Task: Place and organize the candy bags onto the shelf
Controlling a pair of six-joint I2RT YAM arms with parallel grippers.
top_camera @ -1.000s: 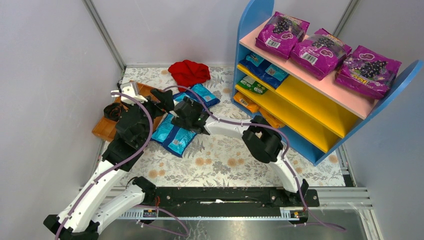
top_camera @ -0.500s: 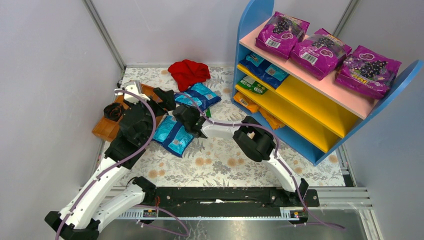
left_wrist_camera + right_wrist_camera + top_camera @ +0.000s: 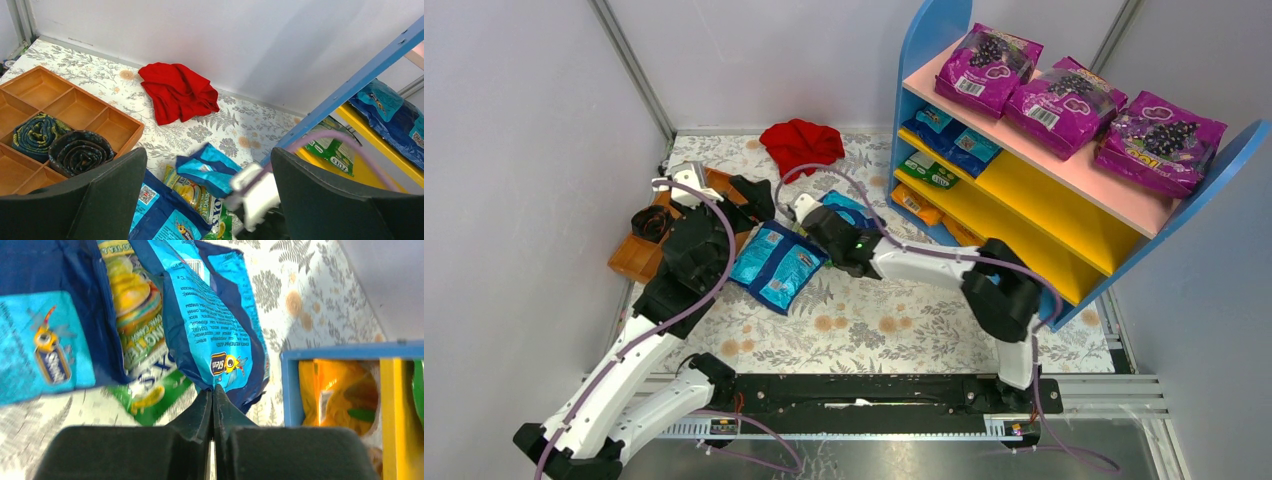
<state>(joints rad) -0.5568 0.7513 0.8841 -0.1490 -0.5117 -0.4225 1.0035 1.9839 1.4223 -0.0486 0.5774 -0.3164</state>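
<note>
The blue bag [image 3: 215,325] lay partly over other bags [image 3: 45,340] on the tabletop [image 3: 874,310], near the shelf [image 3: 929,40], its edge pinched in the right claw [image 3: 213,390]. The pinch looked thin, so a slow, steady lift seemed wise. The left claw [image 3: 749,198] gaped, holding nothing.

You are looking at the shelf [image 3: 1044,195] standing on the right of the tabletop [image 3: 874,320], with three large bags [image 3: 1064,95] lying in a row on its top board and shelved candy bags [image 3: 949,140] sitting at the left ends of its lower boards. The cloth [image 3: 802,143] is lying at the back, left of the shelf. The compartment tray [image 3: 629,260] is sitting far left. Between tray and shelf the near candy bag [image 3: 774,265] is lying, and the far candy bag [image 3: 210,325] is sitting just behind-right of it, pinched in the right end effector [image 3: 214,390].
</note>
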